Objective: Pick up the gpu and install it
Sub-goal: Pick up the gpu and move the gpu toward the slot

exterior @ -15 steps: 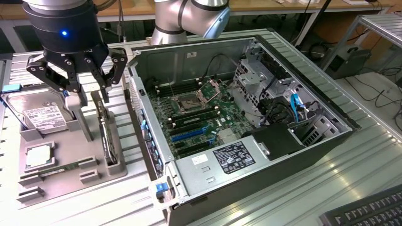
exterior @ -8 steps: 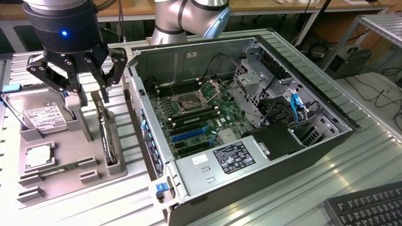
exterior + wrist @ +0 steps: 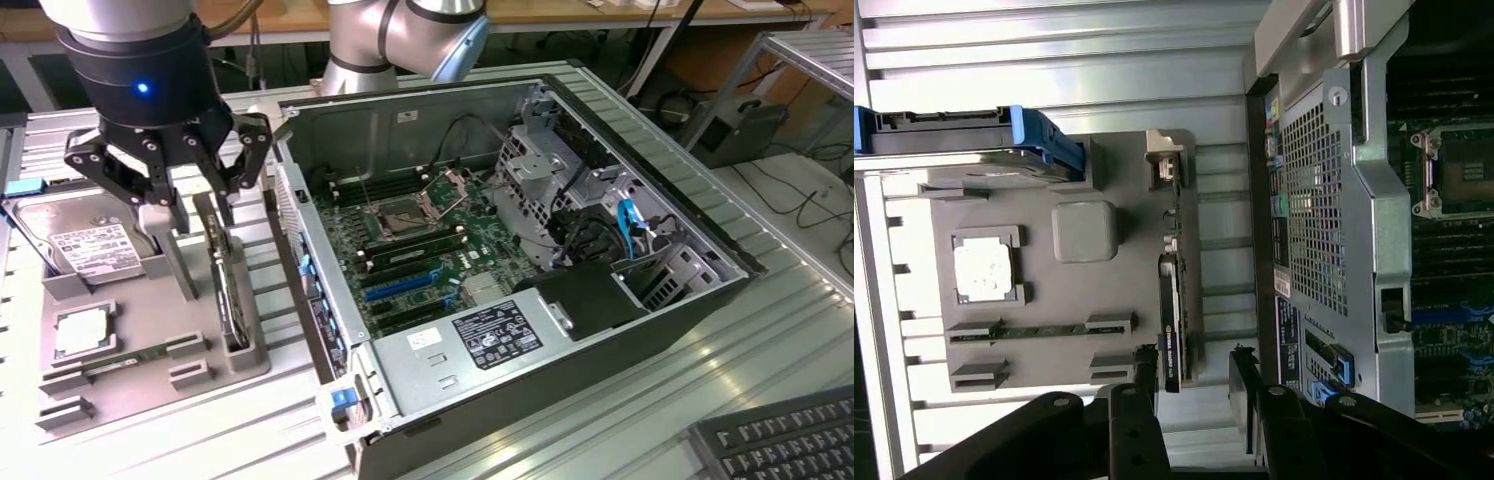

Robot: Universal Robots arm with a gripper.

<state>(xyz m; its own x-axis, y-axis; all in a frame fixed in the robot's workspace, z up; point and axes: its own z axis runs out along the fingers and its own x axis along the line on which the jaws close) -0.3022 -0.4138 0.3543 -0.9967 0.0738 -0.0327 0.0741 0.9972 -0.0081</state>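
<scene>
- Exterior view: the gpu point(image 3: 230, 290) is shown standing on its long edge in a slot of the grey holder tray point(image 3: 174, 300). The tray rests on the slatted metal table point(image 3: 627, 400), just beside the open computer case point(image 3: 534, 330), on the exterior view's left.
- The arm point(image 3: 134, 70) is held above the tray. Its jaws are spread apart over one end of the gpu, and nothing is gripped.
- A silver hard drive point(image 3: 87, 250), a processor chip point(image 3: 80, 335) and a green memory stick point(image 3: 127, 358) are seated in the same tray. A keyboard point(image 3: 787, 440) is seen at the exterior view's lower right.
- Wrist view: the gpu point(image 3: 1172, 310) is seen edge-on in the tray point(image 3: 1074, 300), with one end lying between the parted jaws. Whether it is touched cannot be told.
- The hard drive point(image 3: 954, 140), the processor chip point(image 3: 984, 270) and the memory stick point(image 3: 1039, 330) are shown in their recesses. The perforated rear panel of the case point(image 3: 1324, 200) is seen just beside the tray.
</scene>
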